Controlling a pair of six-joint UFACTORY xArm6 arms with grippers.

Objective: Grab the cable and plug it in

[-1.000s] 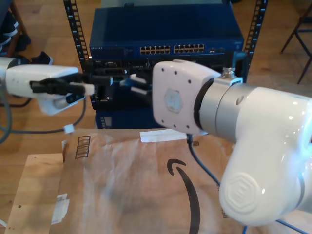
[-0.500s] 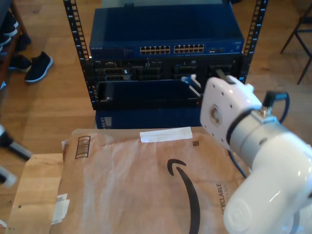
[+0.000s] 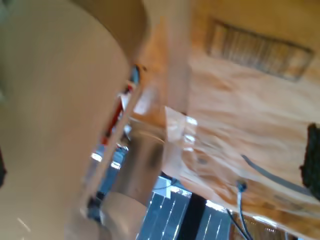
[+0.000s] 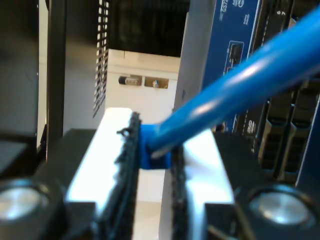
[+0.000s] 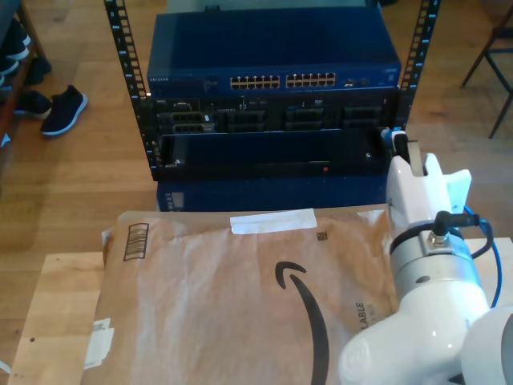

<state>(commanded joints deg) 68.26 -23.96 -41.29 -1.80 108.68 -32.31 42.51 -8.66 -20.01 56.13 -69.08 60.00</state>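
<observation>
First wrist view: blurred brown paper (image 3: 250,115); the first gripper's fingers cannot be told.

Second wrist view: the cable (image 4: 235,90) is clamped near its end by my second gripper (image 4: 152,155).

Exterior view: the cable is held beside the rack (image 5: 272,120). Step judged: carrying; next, lining the plug up with a port.

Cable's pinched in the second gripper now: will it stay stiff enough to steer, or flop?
The cable is thin and leaves my second gripper in a straight run, so probably stiff close to the pads. Farther out it likely droops. Its smooth jacket might slide under side load.
</observation>
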